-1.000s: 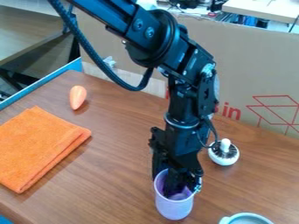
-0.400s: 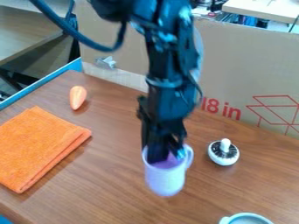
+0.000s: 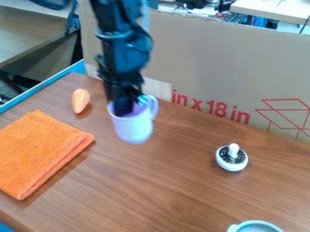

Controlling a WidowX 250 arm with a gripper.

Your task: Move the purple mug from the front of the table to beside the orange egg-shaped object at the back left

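The black gripper (image 3: pixel 126 105) hangs in the upper left-centre of the camera view, shut on a pale purple cup (image 3: pixel 134 129). One finger reaches inside the cup, and the cup's handle points to the right and back. The cup looks upright, held above the wooden surface. Left of it lies a small orange oval object (image 3: pixel 80 100). A folded orange cloth (image 3: pixel 39 154) lies further forward on the left.
A white round object with a dark top and a knob (image 3: pixel 232 157) stands at the right. A pale bowl (image 3: pixel 257 227) is cut off by the front edge. Cardboard (image 3: pixel 224 59) walls the back of the wooden table (image 3: pixel 176 181).
The gripper and the cup have moved up and to the left across the view, away from the front and the white knobbed object. The other things stay where they were.
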